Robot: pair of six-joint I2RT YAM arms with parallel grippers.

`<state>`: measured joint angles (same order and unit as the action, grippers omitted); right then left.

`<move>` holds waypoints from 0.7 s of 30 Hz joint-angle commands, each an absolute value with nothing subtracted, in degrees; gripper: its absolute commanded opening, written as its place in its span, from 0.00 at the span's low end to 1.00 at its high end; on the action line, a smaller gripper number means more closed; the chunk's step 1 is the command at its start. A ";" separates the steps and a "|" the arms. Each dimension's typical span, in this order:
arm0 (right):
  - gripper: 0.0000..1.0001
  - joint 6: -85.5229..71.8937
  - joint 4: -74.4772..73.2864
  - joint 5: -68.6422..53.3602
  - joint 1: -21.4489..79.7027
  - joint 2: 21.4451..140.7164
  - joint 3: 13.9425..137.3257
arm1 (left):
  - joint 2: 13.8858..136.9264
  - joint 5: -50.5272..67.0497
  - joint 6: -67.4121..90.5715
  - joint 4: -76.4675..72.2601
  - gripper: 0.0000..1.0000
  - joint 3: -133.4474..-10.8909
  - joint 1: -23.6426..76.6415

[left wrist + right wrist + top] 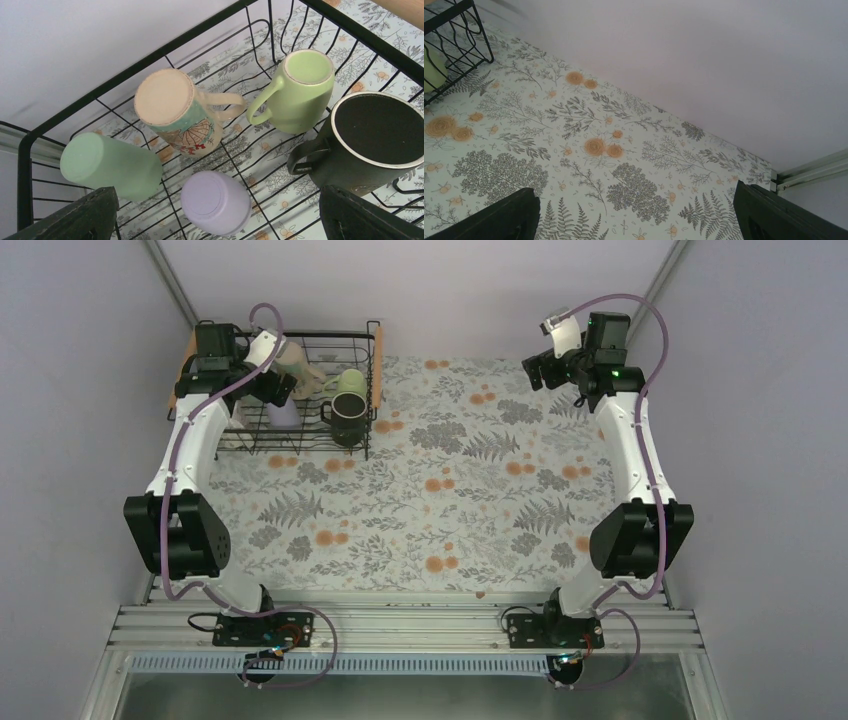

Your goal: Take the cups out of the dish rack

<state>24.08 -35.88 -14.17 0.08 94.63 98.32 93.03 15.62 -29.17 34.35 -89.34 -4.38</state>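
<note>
**Left jaws over the loaded rack, right jaws over bare cloth**

My left gripper (pixel 222 221) hangs above the dish rack (pixel 125 76), its jaws standing wide apart with nothing clamped. Six cups sit in the black wire basket beneath me. The lavender cup (pixel 215 202) is nearest, directly below the gap between my left fingers (pixel 85 217), its rounded end turned up at me. Just beyond the left-hand finger lies the mint green tumbler (pixel 107 165), tilted. Ahead of the gap stands the beige patterned mug (pixel 175 112), leaning, its flat pale end toward me and its handle pointing at the light green mug (pixel 300 92) further off to the right. The two handles nearly meet. The black mug (pixel 370 145), pale-ringed at its top, sits just ahead of my right-hand finger. I cannot tell whether the green and black mugs show mouth or base. A wooden handle (pixel 402 9) edges the rack beyond them.

My right gripper (pixel 639 216) has its jaws parted too, over the floral tablecloth (pixel 594 147). The rack's corner shows well off to their left.
</note>
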 commanded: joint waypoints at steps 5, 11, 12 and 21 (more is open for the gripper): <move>1.00 25.31 -35.07 -13.16 0.73 94.40 96.64 | 93.12 17.23 -34.93 32.80 1.00 -90.38 -4.48; 1.00 27.78 -35.93 -19.18 0.72 92.89 94.98 | 98.10 27.85 -46.64 40.11 1.00 -97.96 -4.44; 1.00 28.75 -36.14 -20.73 0.73 92.30 94.45 | 100.20 29.49 -49.07 43.64 1.00 -101.12 -4.48; 1.00 33.99 -33.44 -24.16 0.91 86.35 87.28 | 121.82 40.04 -69.83 67.40 1.00 -130.35 -4.33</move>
<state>30.74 -35.57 -21.96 0.38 88.79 88.71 116.86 33.15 -58.15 55.53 -124.49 -4.38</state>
